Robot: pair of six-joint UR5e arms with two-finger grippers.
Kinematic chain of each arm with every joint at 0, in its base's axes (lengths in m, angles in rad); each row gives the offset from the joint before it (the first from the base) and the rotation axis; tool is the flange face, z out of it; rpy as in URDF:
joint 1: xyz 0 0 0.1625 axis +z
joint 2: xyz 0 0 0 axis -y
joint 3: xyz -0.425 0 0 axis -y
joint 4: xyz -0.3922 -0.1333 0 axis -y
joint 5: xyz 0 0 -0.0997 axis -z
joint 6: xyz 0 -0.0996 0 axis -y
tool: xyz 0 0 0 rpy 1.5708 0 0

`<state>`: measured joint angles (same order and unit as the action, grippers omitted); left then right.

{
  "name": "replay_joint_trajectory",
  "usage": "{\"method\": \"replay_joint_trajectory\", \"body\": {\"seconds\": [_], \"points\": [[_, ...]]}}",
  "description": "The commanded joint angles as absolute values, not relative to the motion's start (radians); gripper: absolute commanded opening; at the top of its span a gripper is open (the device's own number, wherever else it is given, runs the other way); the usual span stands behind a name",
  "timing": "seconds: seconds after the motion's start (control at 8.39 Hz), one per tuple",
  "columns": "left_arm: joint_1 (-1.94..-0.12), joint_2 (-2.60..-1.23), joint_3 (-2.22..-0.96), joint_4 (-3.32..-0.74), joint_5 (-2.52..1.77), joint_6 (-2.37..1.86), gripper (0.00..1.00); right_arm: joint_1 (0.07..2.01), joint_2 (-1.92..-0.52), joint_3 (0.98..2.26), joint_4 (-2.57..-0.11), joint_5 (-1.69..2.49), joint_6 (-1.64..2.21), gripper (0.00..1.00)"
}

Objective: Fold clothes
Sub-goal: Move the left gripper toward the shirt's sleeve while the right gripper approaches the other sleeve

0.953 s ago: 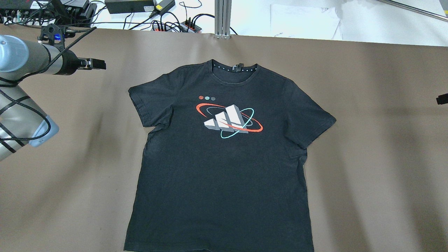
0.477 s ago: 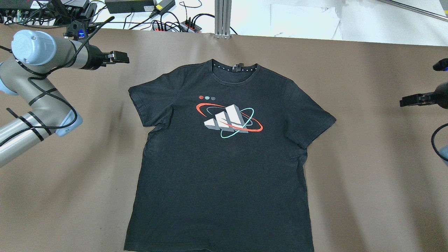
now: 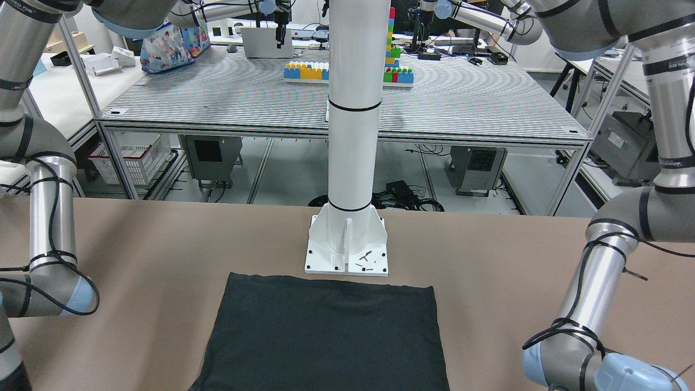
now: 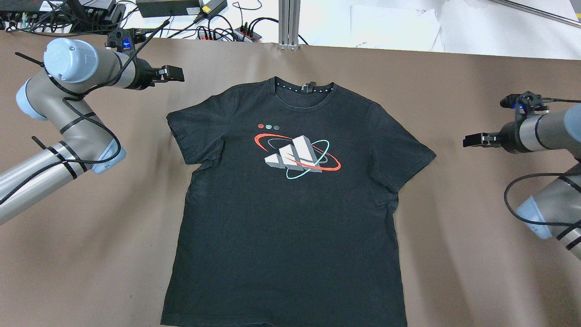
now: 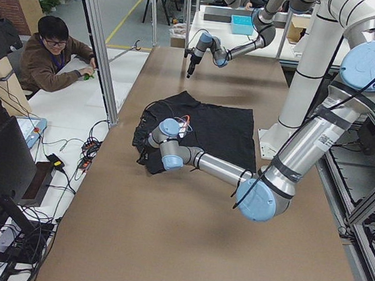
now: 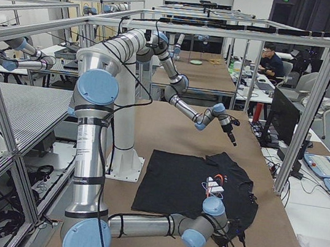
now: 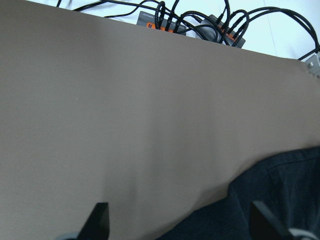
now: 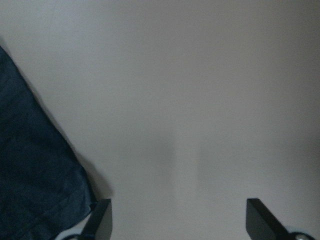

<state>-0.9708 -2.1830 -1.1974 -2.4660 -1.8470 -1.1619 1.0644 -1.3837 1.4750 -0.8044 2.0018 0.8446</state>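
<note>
The clothes are one black T-shirt [image 4: 290, 227] lying flat and face up on the brown table, collar at the far side, with a white three-stripe logo [image 4: 295, 156] ringed in red and teal. My left gripper [image 4: 177, 74] hovers past the shirt's left shoulder. It is open in the left wrist view [image 7: 180, 225], where the shirt's edge [image 7: 285, 195] lies at lower right. My right gripper [image 4: 470, 141] hangs off the right sleeve, open and empty [image 8: 177, 220], with the sleeve [image 8: 35, 170] at the left.
Power strips and cables [image 4: 227, 32] and an aluminium post [image 4: 289, 22] stand beyond the table's far edge. The robot's white column [image 3: 350, 163] rises behind the shirt's hem [image 3: 326, 336]. A person [image 5: 54, 57] sits past the far edge. Brown cover [image 4: 476, 254] surrounds the shirt.
Both arms have swung inward toward the shirt. The left gripper has moved right toward the shoulder, and the right gripper has come in from the right edge. The shirt has not moved.
</note>
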Motion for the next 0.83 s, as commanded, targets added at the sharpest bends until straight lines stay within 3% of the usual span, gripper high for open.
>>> {"method": "replay_joint_trajectory", "body": {"seconds": [0.0,0.71], "points": [[-0.969,-2.194,-1.187,-2.465,-1.841,-1.163,1.00,0.954,-1.284,1.352,-0.715,1.901,0.931,0.94],[-0.969,-2.223,-1.158,-2.462,-1.841,-1.161,1.00,0.896,-1.267,1.356,-0.715,1.884,0.960,0.94]]}}
